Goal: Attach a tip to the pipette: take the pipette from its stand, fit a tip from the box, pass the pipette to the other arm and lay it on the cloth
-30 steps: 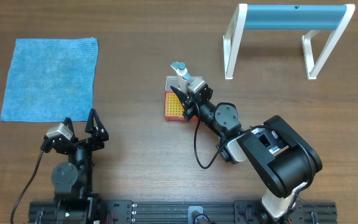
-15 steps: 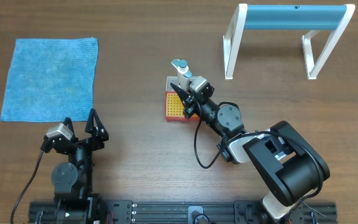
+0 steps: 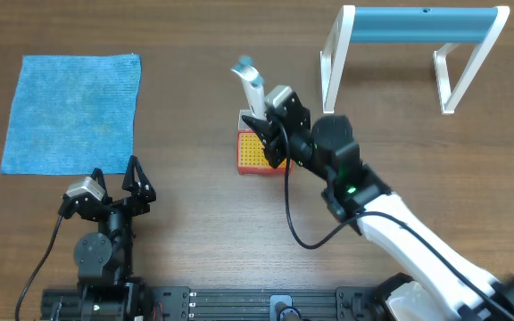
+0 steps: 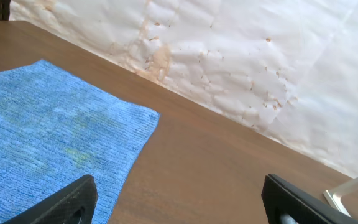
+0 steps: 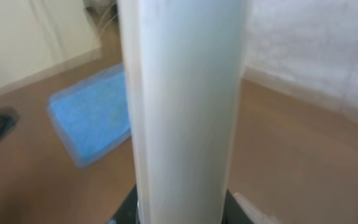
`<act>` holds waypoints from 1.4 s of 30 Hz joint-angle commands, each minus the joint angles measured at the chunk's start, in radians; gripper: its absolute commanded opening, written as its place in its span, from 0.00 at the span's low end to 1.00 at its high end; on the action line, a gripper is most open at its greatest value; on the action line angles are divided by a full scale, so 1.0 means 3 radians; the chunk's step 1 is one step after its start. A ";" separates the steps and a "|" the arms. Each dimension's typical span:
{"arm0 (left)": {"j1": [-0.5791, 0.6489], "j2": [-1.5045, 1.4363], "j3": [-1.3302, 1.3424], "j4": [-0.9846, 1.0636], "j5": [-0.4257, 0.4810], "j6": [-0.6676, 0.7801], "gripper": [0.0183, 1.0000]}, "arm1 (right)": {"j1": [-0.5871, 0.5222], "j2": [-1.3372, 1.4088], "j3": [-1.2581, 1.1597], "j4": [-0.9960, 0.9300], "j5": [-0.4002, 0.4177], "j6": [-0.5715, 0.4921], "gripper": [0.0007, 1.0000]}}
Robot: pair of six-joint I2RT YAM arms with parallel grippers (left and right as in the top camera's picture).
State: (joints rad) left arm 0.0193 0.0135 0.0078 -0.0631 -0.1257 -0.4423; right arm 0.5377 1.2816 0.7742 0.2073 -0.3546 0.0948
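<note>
Your right gripper (image 3: 268, 134) pinches the white, blue-capped plastic pipette (image 3: 251, 85) upright over the orange tip box (image 3: 250, 153), mid-worktop. Its lower end is hidden, so keep the shaft vertical and move only straight along its axis. Your left gripper (image 3: 114, 169), fingers spread, rests near the front-left corner, just short of the blue cloth (image 3: 71, 111).

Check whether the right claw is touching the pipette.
Touching. The right wrist view shows the pipette rising straight out from between the fingers of the right claw, with no gap on either side.
</note>
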 commanded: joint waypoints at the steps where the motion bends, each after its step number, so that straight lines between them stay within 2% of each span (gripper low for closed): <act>1: 0.0020 -0.0015 -0.0008 -0.0015 0.0019 0.0056 0.85 | 0.0003 -0.0181 0.0876 -0.1399 -0.0170 0.0019 0.07; 4: 0.0020 -0.0015 -0.0008 -0.0017 0.0019 0.0056 0.85 | 0.0066 -0.0172 0.0978 -0.1882 -0.0170 0.0022 0.07; 6: 0.0020 -0.0015 -0.0008 -0.0015 0.0019 0.0055 0.85 | 0.0123 -0.0163 0.0974 -0.1911 -0.0170 0.0156 0.07; 10: 0.0020 -0.0015 -0.0008 -0.0015 0.0019 0.0055 0.85 | 0.0155 -0.0160 0.0974 -0.1745 -0.0264 0.0874 0.07; 13: 0.0020 -0.0015 -0.0008 -0.0015 0.0019 0.0056 0.85 | 0.0155 -0.0160 0.0974 -0.1680 -0.0364 0.1087 0.08; 18: 0.0020 -0.0015 -0.0008 -0.0017 0.0019 0.0055 0.85 | 0.0155 -0.0160 0.0974 -0.1663 -0.0369 0.1605 0.07; 24: 0.0023 -0.0015 -0.0008 0.0011 -0.0117 0.0037 0.85 | 0.0155 -0.0160 0.0974 -0.1377 -0.0445 0.1692 0.07; 26: 0.0023 -0.0015 -0.0008 0.0102 0.0123 -0.0261 0.85 | 0.0155 -0.0160 0.0974 -0.1343 -0.0445 0.1694 0.07; 28: 0.0023 -0.0015 -0.0008 0.0262 0.0748 -0.1137 0.85 | 0.0155 -0.0160 0.0974 -0.1357 -0.0444 0.1692 0.07; 29: 0.0023 -0.0015 -0.0008 0.0312 0.0961 -0.1700 0.85 | 0.0155 -0.0159 0.0974 -0.1357 -0.0445 0.1695 0.07; 32: 0.0023 -0.0015 -0.0008 0.0324 0.1251 -0.3087 0.85 | 0.0155 -0.0158 0.0974 -0.1357 -0.0458 0.1806 0.07; 34: 0.0023 -0.0015 -0.0008 0.0323 0.1245 -0.3421 0.85 | 0.0155 -0.0158 0.0974 -0.1357 -0.0512 0.1804 0.07; 36: 0.0023 -0.0015 -0.0008 0.0348 0.1197 -0.3424 0.85 | 0.0155 -0.0158 0.0974 -0.1358 -0.0626 0.1804 0.07; 39: 0.0023 -0.0015 -0.0008 0.0425 0.0927 -0.3502 0.85 | 0.0155 -0.0158 0.0974 -0.1359 -0.0818 0.1804 0.07; 40: 0.0023 -0.0015 -0.0008 0.0458 0.0917 -0.3501 0.85 | 0.0155 -0.0158 0.0974 -0.1361 -0.0847 0.1804 0.07; 42: 0.0023 -0.0015 -0.0008 0.0486 0.1083 -0.3501 0.85 | 0.0155 -0.0158 0.0974 -0.1408 -0.0879 0.1803 0.08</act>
State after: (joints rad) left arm 0.0219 0.0135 0.0063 0.0654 0.1757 -1.4052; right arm 0.5816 1.2358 1.0557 -0.2089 -0.5552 0.6254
